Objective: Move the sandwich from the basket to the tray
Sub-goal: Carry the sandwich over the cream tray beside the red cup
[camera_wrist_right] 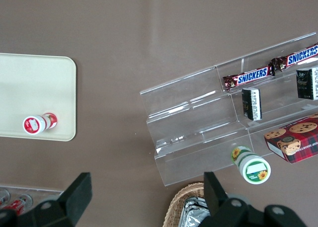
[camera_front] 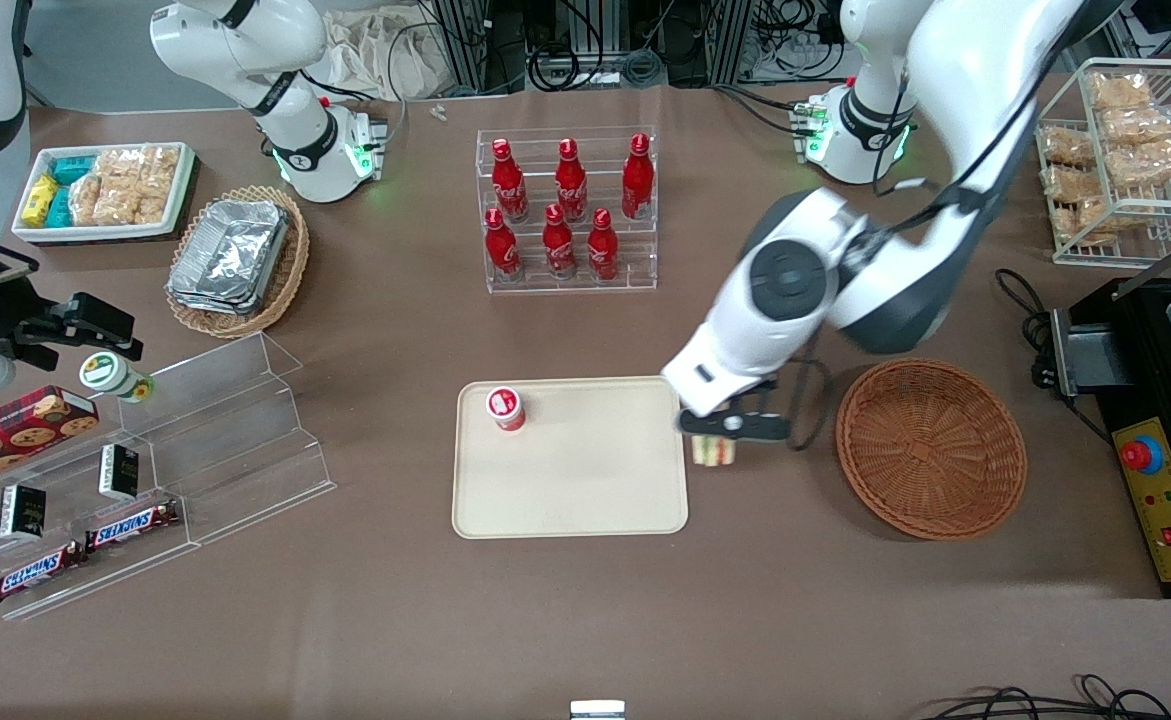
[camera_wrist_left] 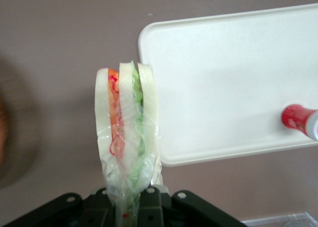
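Matte brown desk (camera_front: pixel 585 620), smooth. Flat cream plastic tray (camera_front: pixel 585 490), rounded corners, low rim; small red-capped bottle (camera_front: pixel 506 408) standing on it. Gripper (camera_front: pixel 730 428) just off the tray's edge, between tray and round woven wicker basket (camera_front: pixel 930 448), clamped on wedge sandwich (camera_wrist_left: pixel 126 137): clear crinkled wrap, white bread, orange and green layers, held above bare desk.

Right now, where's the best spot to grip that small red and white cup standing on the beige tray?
Grip the small red and white cup around its round sides from above; it stands upright on the beige tray. The gripper holds the wrapped sandwich beside the tray's edge.
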Tool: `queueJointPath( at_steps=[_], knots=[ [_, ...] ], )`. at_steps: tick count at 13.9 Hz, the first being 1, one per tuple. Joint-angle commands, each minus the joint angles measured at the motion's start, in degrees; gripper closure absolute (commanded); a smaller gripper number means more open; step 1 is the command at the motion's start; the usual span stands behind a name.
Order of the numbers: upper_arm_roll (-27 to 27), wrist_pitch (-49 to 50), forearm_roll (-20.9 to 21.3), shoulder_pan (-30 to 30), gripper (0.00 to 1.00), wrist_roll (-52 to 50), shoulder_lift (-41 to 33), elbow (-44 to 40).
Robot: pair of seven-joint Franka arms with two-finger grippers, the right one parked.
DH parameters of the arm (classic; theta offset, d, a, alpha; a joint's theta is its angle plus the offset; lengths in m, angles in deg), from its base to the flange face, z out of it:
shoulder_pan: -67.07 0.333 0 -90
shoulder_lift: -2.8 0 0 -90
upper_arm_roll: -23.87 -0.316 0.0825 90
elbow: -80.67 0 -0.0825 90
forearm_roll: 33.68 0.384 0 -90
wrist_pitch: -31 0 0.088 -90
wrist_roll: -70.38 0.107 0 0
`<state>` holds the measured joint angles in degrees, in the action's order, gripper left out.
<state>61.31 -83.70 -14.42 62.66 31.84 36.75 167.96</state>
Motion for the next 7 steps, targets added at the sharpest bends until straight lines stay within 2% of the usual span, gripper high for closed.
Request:
queueJointPath(
  at_steps=[1,3,7],
  knots=[
    [-0.4,-6.4,9.2,-3.8,1.00,-9.0,6.6,-1.3],
    [-0.4,-7.5,12.7,-5.0,1.00,-11.6,9.4,-1.4],
    [-1.0,-9.5,13.0,-4.7,1.00,-10.6,12.8,-1.9]
  ],
)
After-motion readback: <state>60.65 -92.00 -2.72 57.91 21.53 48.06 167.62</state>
